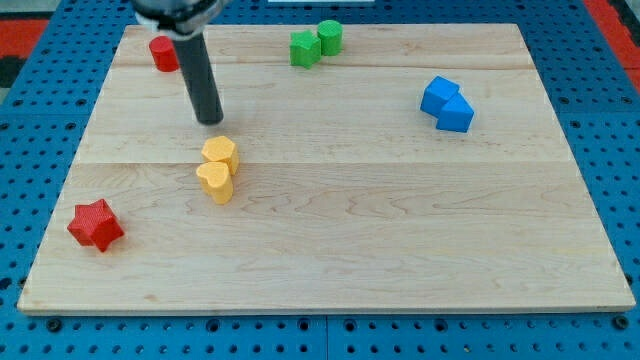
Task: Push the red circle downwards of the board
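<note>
Red circle: board's top-left corner, likely light, rigid, slides easily; push from its top edge. My tip: bare rod, holding nothing, below-right of it, above yellow blocks

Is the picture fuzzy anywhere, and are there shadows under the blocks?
Camera view: the rod's top is blurred and cut off by the view's top; my tip looks blurred too. The yellow blocks, red star and red circle cast only soft, small shadows on the board; no glare.
</note>
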{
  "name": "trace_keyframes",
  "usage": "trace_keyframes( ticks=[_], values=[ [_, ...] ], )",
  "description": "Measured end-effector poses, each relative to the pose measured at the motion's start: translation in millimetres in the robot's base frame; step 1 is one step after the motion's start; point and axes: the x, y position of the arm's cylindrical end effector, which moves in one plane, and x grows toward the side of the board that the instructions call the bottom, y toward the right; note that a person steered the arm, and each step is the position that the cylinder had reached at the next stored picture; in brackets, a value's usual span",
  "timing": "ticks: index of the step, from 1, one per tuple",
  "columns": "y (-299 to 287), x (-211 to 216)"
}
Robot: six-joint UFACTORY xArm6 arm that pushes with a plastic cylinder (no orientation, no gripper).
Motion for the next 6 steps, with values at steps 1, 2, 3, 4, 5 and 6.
trace_keyframes(
  ticks=[1, 2, 3, 4, 5, 6],
  values=[
    [-1.3, -60.9],
    [-9.0, -102.7],
    [-38.0, -119.5],
    [-63.3, -131.8],
    [-93.1, -126.7],
    [-83.1, -87.9]
  ],
)
